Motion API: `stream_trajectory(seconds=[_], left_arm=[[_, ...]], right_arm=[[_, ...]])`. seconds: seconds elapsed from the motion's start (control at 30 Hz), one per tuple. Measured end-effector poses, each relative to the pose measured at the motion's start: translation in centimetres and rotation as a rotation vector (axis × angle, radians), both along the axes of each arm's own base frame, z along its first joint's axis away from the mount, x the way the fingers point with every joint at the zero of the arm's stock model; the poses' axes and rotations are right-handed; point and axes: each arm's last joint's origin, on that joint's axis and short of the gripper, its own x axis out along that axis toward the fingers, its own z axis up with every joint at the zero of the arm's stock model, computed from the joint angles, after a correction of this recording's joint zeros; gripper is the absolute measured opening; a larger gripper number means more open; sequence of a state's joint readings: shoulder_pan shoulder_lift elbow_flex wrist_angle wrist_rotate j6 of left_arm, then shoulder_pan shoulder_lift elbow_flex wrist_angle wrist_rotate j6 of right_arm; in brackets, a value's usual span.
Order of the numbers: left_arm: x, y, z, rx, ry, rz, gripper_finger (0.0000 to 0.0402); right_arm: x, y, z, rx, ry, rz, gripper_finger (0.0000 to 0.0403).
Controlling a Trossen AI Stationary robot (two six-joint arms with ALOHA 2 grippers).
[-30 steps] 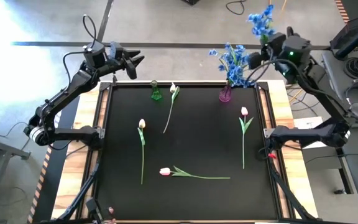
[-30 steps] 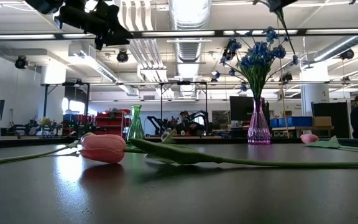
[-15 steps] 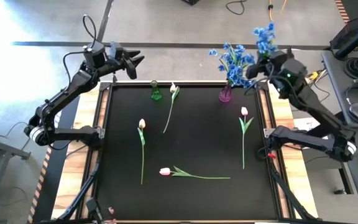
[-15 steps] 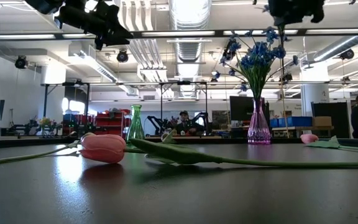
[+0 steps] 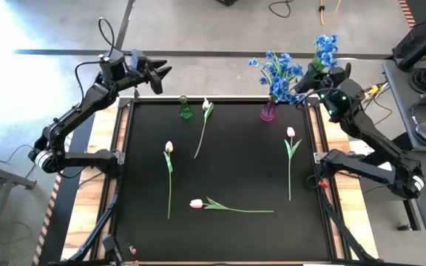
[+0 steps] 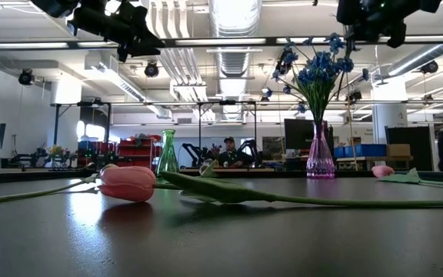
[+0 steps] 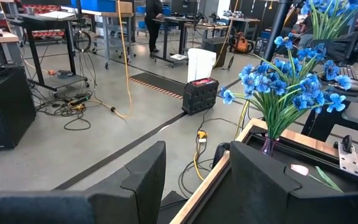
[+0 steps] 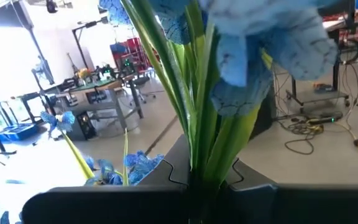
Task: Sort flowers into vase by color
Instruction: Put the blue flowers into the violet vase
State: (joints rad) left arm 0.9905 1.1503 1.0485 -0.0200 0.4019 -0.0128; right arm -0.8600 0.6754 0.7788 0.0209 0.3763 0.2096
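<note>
High view shows the right gripper (image 5: 318, 74) squeezed tight on a blue flower bunch (image 5: 325, 46) up in the air just beside the purple vase (image 5: 268, 112), while the left gripper (image 5: 161, 76), fingers apart, waits past the table's far left corner.

black table (image 5: 228, 177) | seated person (image 6: 228, 151) | black speaker (image 7: 2, 106)

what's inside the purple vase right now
A bunch of blue flowers stands in the purple vase. How far down the stems reach cannot be seen. The green vase looks empty.
</note>
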Motion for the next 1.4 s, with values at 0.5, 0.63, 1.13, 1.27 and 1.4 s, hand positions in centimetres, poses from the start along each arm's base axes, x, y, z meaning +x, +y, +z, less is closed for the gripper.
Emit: stream_trajectory(seconds=[0.5,0.63,1.13,1.27,1.4], left_arm=[[0.0,0.0,0.0,0.003,0.002,0.0,0.0164],[0.0,0.0,0.0,0.014,0.009,-0.002,0.0164],[-0.1,0.0,0.0,0.016,0.014,0.0,0.0164],[-0.1,0.0,0.0,0.015,0.014,0.0,0.0164],[-0.1,0.0,0.0,0.014,0.014,0.0,0.0164]], right_arm=[[0.2,0.1,0.1,0.018,-0.129,0.015,0.0009],[0.2,0.2,0.1,0.015,-0.111,0.031,0.0009],[0.7,1.0,4.7,-0.088,0.213,0.336,0.0009],[1.0,1.3,6.8,-0.003,0.329,0.492,0.0009],[1.0,1.9,6.6,0.1,0.388,0.576,0.0009]])
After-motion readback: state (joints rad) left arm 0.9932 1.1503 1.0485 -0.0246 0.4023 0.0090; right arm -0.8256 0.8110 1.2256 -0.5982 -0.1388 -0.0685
